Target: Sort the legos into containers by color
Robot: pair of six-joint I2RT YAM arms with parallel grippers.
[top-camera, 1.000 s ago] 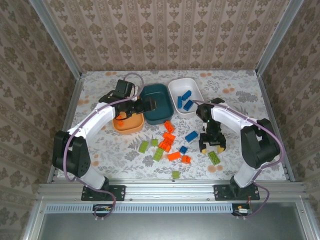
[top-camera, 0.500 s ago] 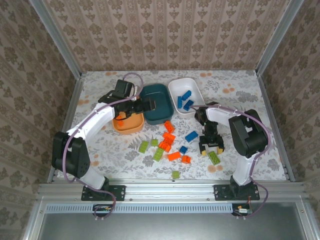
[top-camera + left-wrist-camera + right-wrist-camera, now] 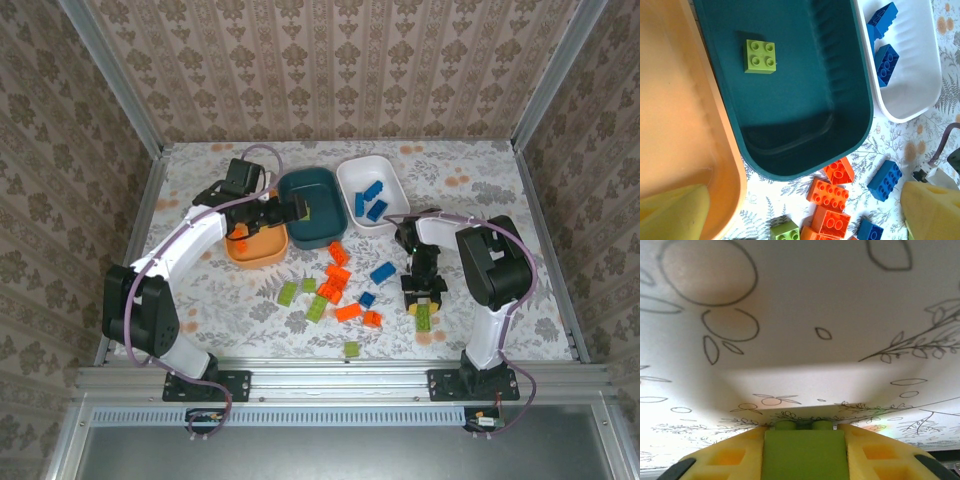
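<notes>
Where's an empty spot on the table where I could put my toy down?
Bare cloth runs along the back wall behind the teal dish and white dish, and between the white dish and the right rail. The middle is crowded: loose legos spread from the orange dish to the right gripper, shut on a green lego.

Damask-papered walls (image 3: 330, 70) around a floral-clothed table (image 3: 472, 172)

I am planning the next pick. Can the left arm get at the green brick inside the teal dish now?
Probably yes. The left fingers hang open above the teal dish, and the green brick lies alone on the dish floor with nothing covering it.
</notes>
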